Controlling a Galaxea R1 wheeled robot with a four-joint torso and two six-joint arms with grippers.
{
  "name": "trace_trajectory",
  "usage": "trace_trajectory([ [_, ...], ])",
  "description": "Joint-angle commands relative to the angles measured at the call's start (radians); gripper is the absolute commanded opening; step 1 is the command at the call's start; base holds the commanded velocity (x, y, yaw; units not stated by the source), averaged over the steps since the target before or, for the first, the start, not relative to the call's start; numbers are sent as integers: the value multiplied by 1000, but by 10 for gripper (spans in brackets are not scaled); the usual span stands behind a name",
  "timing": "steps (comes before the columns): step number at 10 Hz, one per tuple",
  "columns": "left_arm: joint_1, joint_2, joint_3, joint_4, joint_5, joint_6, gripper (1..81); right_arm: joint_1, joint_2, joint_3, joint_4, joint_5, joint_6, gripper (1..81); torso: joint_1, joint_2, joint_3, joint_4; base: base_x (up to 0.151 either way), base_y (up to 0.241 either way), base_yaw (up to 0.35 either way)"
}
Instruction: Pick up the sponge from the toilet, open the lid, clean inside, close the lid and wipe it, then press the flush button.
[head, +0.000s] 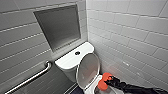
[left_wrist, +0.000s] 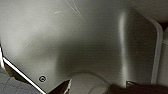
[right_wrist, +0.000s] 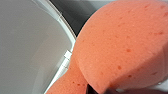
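Sponge work is at the bowl stage, as I read it. Farthest left of the jaws runs the steel grab bar, well apart and no concern. Next comes the toilet tank, with the flush button beyond the jaws, waiting for the final step. Just left of the jaws the lid stands raised against the tank, grey inner face toward me, so the bowl lies open. My right jaws are clamped on the sponge, pinching its middle so it bulges to either side. They hold it at the bowl's rim, placed for scrubbing.
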Motion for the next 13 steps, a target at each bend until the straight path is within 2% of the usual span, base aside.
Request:
trace_trajectory([
  [1,12,-7,-3,-6,80,3,811,91,81,-150,-31,-61,-9,10,0,0,0,0,0,0,0],
  [5,24,-2,-2,-6,78,3,811,102,55,-148,-37,-60,-3,10,0,0,0,0,0,0,0],
  [7,24,4,-3,-3,73,3,811,102,-66,33,-27,-40,-2,10,0,0,0,0,0,0,0],
  [9,24,9,-2,6,69,3,811,85,-192,257,-26,66,-3,10,0,0,0,0,0,0,0],
  [11,24,9,-3,6,69,3,811,31,-238,314,8,86,-2,10,0,0,0,0,0,0,0],
  [13,24,9,-2,6,69,5,811,-24,-249,330,25,147,-2,10,0,0,0,0,0,0,0],
])
